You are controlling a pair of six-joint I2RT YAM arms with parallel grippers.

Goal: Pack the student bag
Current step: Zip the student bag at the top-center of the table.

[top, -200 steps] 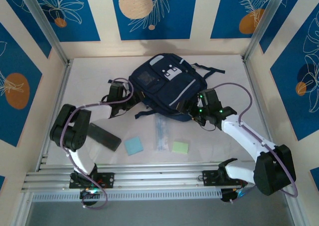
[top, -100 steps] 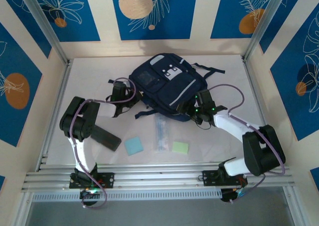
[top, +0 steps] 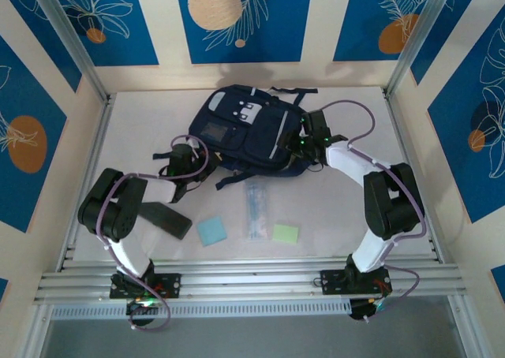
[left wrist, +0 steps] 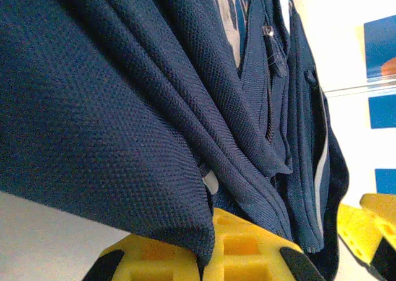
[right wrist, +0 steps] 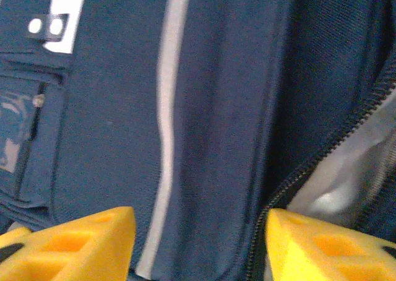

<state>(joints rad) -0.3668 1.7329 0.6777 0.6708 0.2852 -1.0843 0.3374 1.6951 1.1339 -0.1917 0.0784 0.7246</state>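
The student bag [top: 251, 131], dark navy with a light grey stripe, lies flat at the back middle of the table. My left gripper [top: 181, 164] is at its left corner. In the left wrist view that gripper [left wrist: 208, 251] is shut on a fold of the bag's navy fabric [left wrist: 124, 114], pinched between the yellow fingers. My right gripper [top: 308, 140] is at the bag's right side. Its jaws [right wrist: 199, 244] stand apart astride the fabric [right wrist: 216, 108], between the grey stripe [right wrist: 164, 138] and the open zipper [right wrist: 322, 163] with pale lining behind it.
In front of the bag lie a black case [top: 166, 219], a blue pad [top: 211, 231], a clear packet [top: 256, 209] and a green pad [top: 285, 233]. Metal frame posts and patterned walls close in the table on three sides.
The left gripper has shut on the bag's corner. The bag has turned and shifted back and left. The right gripper has moved up to the bag's right side, its jaws narrowing.
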